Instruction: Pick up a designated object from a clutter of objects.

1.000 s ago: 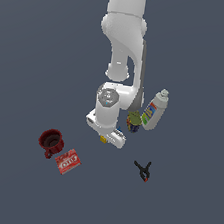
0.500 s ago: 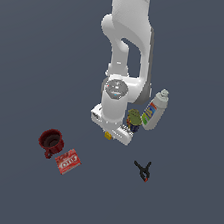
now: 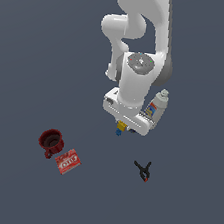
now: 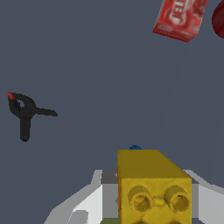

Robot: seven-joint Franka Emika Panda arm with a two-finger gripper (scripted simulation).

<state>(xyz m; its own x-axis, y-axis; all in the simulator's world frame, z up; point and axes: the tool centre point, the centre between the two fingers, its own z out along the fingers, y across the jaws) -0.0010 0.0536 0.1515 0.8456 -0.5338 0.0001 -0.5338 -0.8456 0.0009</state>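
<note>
Lifting cleanly is the step in hand, judging by how things lie. Largest first: the arm (image 3: pixel 138 82) stands over the middle of the grey tabletop (image 3: pixel 38 43), its gripper (image 3: pixel 121 126) pointing down. At about 2 o'clock from the gripper, close beside the arm, the white bottle (image 3: pixel 156 106) stands upright. At about 8 o'clock, well apart, sits the dark red mug (image 3: pixel 50 141), with the red flat packet (image 3: pixel 67 161) just beside it. At about 4 o'clock lies the black clamp (image 3: pixel 143 170), apart from everything else.

The yellow brick (image 4: pixel 151 183) fills the wrist view close to the camera, studs facing it, with pale gripper parts at either side; the gripper looks closed on it, fingers narrowly spaced. In the exterior view the brick shows just under the hand, and the tiny blue piece (image 3: pixel 118 132) lies on the tabletop, apart from the raised brick, only lining up with it in the view.

A good lift would go straight up, keeping firm squeeze, without sideways drift toward the bottle.
</note>
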